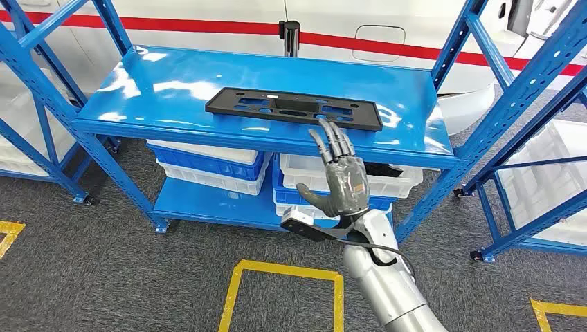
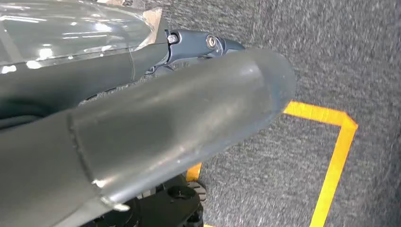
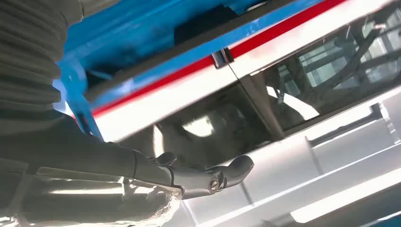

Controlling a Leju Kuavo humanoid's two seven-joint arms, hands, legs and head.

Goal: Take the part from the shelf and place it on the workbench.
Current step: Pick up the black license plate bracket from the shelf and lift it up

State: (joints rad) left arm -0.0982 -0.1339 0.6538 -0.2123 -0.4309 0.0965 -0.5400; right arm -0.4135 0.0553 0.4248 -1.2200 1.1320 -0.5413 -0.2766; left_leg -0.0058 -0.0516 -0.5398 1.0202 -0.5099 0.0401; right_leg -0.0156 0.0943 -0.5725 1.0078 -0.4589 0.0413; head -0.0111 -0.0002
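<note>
My right robot hand was spread empty below the black slotted part; gripping its near edge seemed best.

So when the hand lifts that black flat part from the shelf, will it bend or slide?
The black part looks like thin, rigid moulded plastic with cut-outs, so probably stiff and light. Lying flat on the glossy blue shelf, it may slide if pushed. Its length could make it tilt in the right hand.
</note>
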